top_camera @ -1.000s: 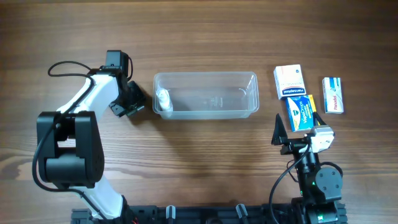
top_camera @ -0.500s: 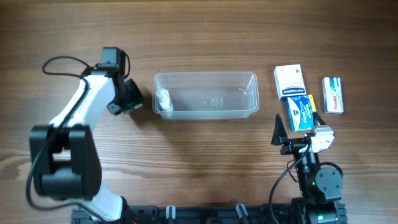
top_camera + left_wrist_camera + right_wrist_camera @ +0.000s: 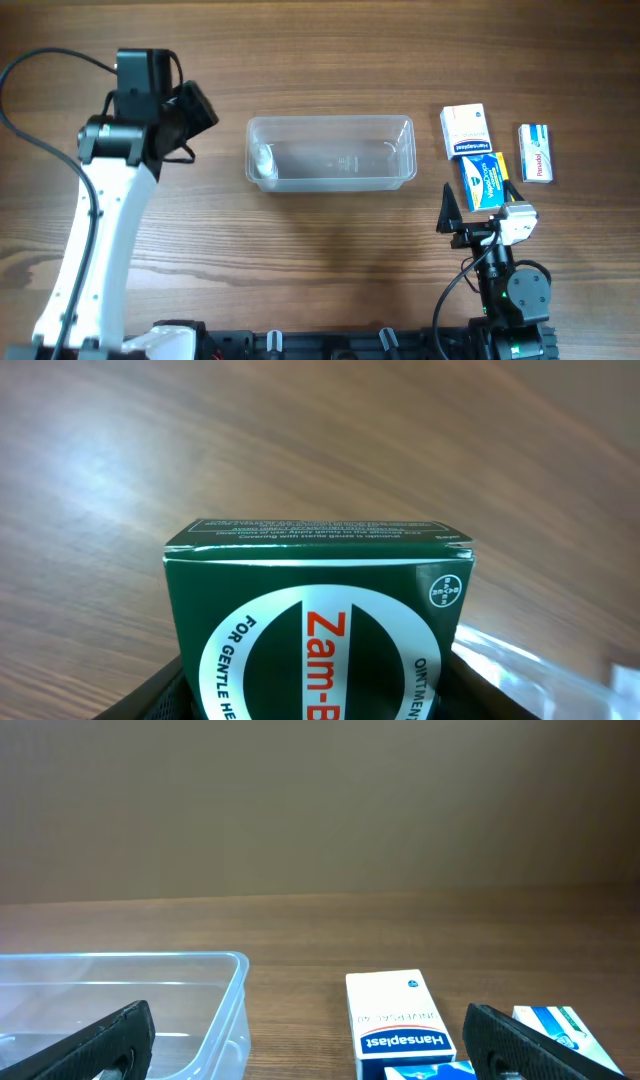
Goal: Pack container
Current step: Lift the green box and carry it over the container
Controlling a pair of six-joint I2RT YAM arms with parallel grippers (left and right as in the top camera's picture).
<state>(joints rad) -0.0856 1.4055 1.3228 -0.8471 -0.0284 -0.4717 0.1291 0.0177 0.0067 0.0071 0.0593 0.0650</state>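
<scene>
Left gripper (image 3: 195, 108) holding green box (image 3: 315, 610), seemingly clear of container (image 3: 330, 119) rim

The left arm (image 3: 95, 230) stands tall and stretched forward, wrist bent so the left gripper (image 3: 193, 108) angles off to its right, fingers clamped on a green box (image 3: 315, 620). The right gripper (image 3: 473, 208) sits well above the table, pointing ahead, jaws spread wide.

Clear rectangular container (image 3: 330, 119), rounded corners, upright, open-topped, mid-table (image 3: 300, 60).
</scene>
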